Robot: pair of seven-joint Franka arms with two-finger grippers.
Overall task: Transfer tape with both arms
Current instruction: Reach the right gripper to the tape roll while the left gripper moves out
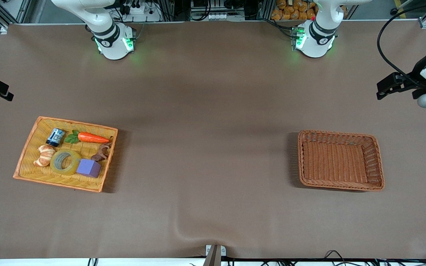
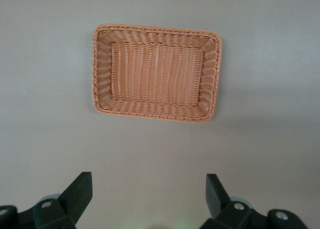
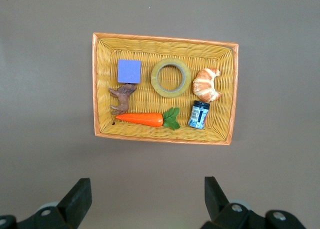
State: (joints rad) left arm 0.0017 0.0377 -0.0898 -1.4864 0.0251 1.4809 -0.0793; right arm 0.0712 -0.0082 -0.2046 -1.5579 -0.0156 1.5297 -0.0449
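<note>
The tape (image 1: 65,162), a yellowish translucent ring, lies flat in the yellow wicker tray (image 1: 23,176) toward the right arm's end of the table. It also shows in the right wrist view (image 3: 171,77), between a purple cube and a croissant. My right gripper (image 3: 148,189) is open and empty, high above the table beside the tray (image 3: 165,38). My left gripper (image 2: 149,189) is open and empty, high above the table beside the empty brown wicker basket (image 2: 95,69). In the front view both hands show only as dark shapes at the side edges.
In the tray with the tape lie a purple cube (image 1: 88,168), a croissant (image 1: 44,155), a carrot (image 1: 91,137), a blue can (image 1: 55,137) and a brown figure (image 1: 102,152). The brown basket (image 1: 380,162) stands toward the left arm's end.
</note>
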